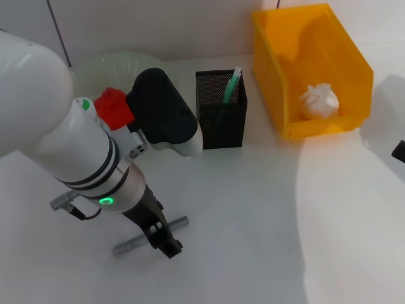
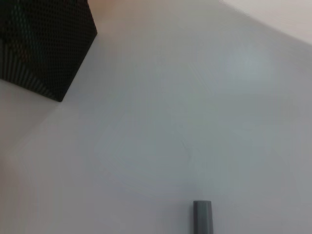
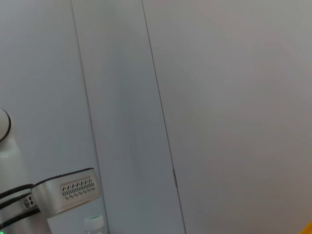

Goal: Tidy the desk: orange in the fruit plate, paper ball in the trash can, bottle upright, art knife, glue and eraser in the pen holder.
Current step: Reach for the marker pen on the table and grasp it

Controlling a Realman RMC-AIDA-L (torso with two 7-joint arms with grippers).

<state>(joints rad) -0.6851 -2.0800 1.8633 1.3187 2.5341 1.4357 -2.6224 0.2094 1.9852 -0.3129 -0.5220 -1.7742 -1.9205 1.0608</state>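
The grey art knife (image 1: 130, 244) lies flat on the white desk near its front edge; its end (image 2: 203, 217) also shows in the left wrist view. My left gripper (image 1: 162, 239) is down over the knife's middle, hiding that part. The black mesh pen holder (image 1: 221, 120) stands behind, with a green stick (image 1: 231, 85) poking out of it. A white paper ball (image 1: 318, 100) lies in the yellow trash can (image 1: 272, 76). The pale green fruit plate (image 1: 117, 63) sits at the back left, mostly behind my left arm. Orange and eraser are out of view.
A red lumpy thing (image 1: 114, 105) shows beside my left arm's dark elbow cover. A dark bit of my right arm (image 1: 399, 151) shows at the right edge, parked. The pen holder's corner (image 2: 44, 48) appears in the left wrist view. The right wrist view shows a wall.
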